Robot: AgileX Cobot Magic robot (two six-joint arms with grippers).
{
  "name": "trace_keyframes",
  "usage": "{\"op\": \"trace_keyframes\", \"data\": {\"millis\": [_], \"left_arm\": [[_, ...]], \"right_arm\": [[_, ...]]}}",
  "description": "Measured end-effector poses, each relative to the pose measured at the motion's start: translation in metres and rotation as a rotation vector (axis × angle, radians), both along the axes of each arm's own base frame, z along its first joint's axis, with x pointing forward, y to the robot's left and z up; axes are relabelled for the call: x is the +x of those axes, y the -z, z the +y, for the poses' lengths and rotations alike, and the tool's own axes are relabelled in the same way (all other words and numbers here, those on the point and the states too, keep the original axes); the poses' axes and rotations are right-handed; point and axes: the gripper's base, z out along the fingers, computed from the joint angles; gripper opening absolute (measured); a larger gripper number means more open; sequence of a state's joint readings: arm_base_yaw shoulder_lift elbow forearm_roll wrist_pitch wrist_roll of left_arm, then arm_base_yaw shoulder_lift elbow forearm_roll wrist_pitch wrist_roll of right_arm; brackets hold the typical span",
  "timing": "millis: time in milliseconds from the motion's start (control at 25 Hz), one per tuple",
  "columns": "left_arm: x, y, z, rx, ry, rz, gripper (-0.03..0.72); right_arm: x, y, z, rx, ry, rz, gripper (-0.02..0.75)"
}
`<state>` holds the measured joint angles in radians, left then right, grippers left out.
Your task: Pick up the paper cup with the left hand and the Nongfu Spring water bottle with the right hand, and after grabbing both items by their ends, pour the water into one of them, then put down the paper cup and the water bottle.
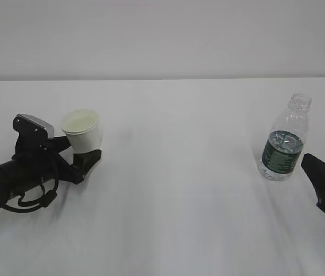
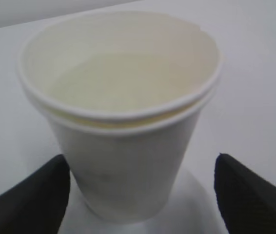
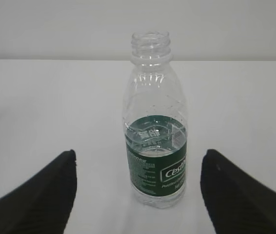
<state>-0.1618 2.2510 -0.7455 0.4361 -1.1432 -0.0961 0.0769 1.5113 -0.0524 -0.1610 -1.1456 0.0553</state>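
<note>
While upright, paper cup (image 2: 123,146) between spread left tool (image 2: 140,195) tips

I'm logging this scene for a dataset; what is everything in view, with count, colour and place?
paper cup: looks like two nested, white with cream inside, upright on the left, between the left fingers
water bottle: one, clear with dark green label, capless, upright on the right, partly filled
table: one, white, under everything
left gripper: one, black, open around the cup's base
right gripper: one, black, open, just short of the bottle
</note>
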Motion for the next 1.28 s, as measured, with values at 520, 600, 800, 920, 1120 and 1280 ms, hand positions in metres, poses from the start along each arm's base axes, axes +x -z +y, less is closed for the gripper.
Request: {"op": "trace_keyframes", "data": {"millis": [520,600,800,920,1120,1280], "left_arm": [[-0.015,-0.004,0.010,-0.004,-0.097,0.039,0.683],[-0.018,-0.010,0.012,-0.008,-0.116,0.033,0.680],[-0.022,-0.020,0.015,-0.018,-0.146,0.023,0.673],[-0.027,-0.020,0.016,-0.028,-0.155,0.039,0.667],[-0.039,-0.020,0.018,-0.029,-0.161,0.069,0.649],[-0.046,-0.027,0.021,-0.057,-0.183,0.083,0.635]], "right_arm": [[0.000,0.000,0.000,0.002,0.000,0.000,0.592],[0.000,0.000,0.000,0.002,0.000,0.000,0.592],[0.000,0.000,0.001,-0.002,-0.017,0.000,0.592],[-0.001,0.000,0.003,-0.007,-0.041,0.000,0.592],[-0.001,0.000,0.004,0.001,-0.049,0.002,0.592],[-0.001,0.000,0.004,0.009,-0.047,0.004,0.592]]}}
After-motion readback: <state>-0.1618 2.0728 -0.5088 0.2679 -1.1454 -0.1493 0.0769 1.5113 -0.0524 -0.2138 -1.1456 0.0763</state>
